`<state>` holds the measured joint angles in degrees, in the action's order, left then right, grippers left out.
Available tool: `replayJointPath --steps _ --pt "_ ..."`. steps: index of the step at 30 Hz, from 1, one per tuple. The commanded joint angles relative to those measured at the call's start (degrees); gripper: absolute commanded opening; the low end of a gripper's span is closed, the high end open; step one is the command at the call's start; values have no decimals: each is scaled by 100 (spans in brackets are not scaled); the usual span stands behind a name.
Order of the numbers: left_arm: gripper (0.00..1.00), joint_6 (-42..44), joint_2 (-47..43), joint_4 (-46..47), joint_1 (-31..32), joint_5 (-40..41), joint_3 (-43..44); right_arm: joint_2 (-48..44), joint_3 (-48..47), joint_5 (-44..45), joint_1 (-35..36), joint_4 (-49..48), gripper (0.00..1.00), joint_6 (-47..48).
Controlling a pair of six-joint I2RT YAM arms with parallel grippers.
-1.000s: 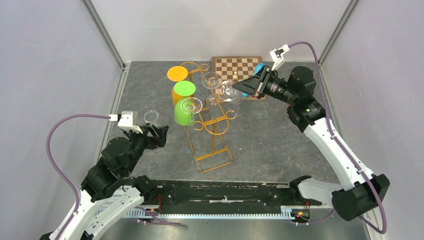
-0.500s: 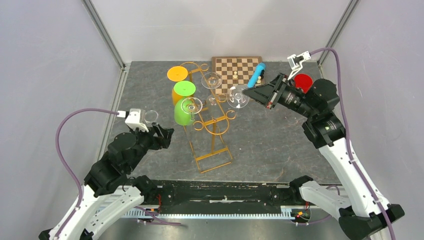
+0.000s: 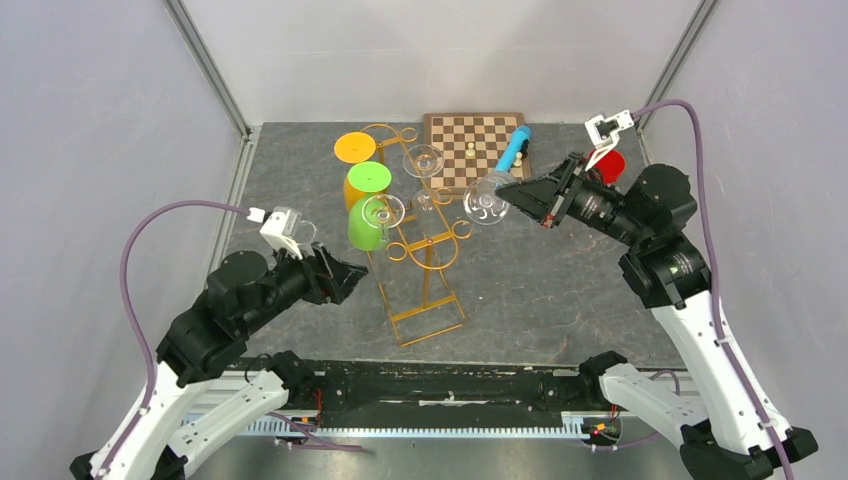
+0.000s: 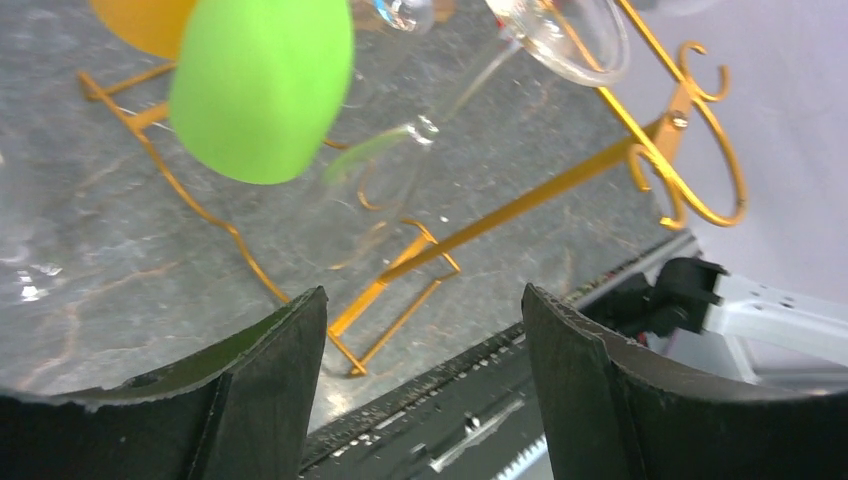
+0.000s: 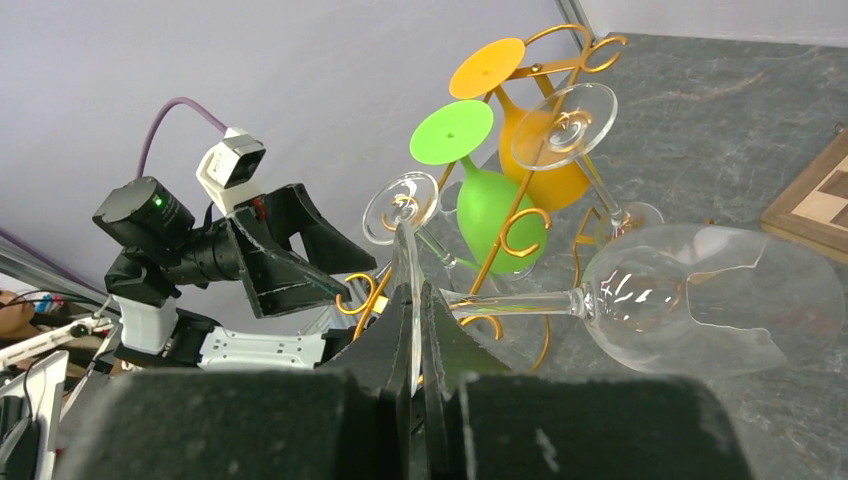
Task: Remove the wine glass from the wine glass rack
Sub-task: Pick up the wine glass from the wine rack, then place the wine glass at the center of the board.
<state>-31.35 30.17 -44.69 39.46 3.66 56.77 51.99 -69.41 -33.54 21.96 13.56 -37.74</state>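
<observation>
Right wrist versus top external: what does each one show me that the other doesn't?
Only the right wrist: the right gripper shut on the foot of the clear wine glass, the foot edge-on between the fingers.
Only top external: the red cup, the blue cylinder, the whole chessboard and the rectangular base of the wine glass rack.
Both: the rack's scroll hooks, the green glass, the orange glass and the open left gripper.

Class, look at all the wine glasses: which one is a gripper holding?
The clear glass in the right gripper, pinched by its foot, apart from the gold rack; the orange glass and the green glass hang there.
</observation>
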Motion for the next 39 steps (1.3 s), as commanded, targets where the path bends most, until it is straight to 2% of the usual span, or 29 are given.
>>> replayJointPath --steps 1,12,17,28,39 --pt "77 -561 198 -41 -26 -966 395 -15 -553 -62 -11 -270 0 315" --pt "77 -1143 448 70 -26 -1945 1074 368 -1437 -370 -16 -172 0 668" --pt "75 -1576 625 474 -26 -2406 1242 433 -1485 -506 15 -531 0 826" --pt "72 -3071 782 1939 -26 -2354 1144 771 -1774 -795 299 -942 0 1027" --pt "70 -4056 1373 3177 -35 -2274 1156 1029 -1871 -968 671 -1311 0 1421"
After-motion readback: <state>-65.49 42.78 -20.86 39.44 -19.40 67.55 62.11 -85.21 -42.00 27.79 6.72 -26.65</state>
